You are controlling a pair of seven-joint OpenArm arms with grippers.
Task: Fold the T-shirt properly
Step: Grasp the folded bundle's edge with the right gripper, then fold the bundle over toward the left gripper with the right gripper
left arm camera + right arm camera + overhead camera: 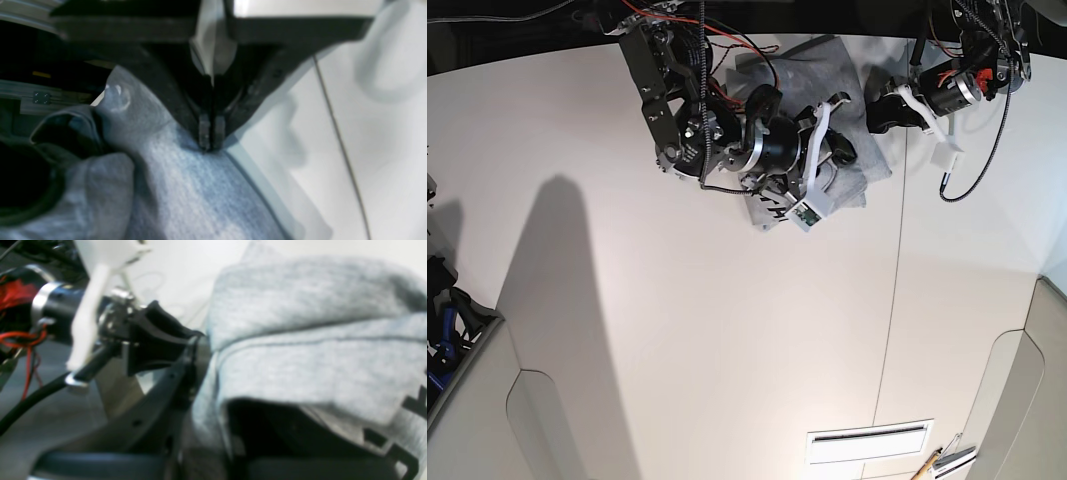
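Top center of base view: left claw (209,146) pinched on shirt (186,186) edge, right claw state unclear; mid-fold, next needs lift w/ even tension.

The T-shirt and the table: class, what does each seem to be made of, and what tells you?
T-shirt: soft knitted fabric, likely cotton jersey, matt heather grey; it shows flecked texture, limp folds, stitched hems.
Table: smooth hard white surface, perhaps laminate, slightly glossy; it shows soft shadows and a thin seam. Exact material unclear.
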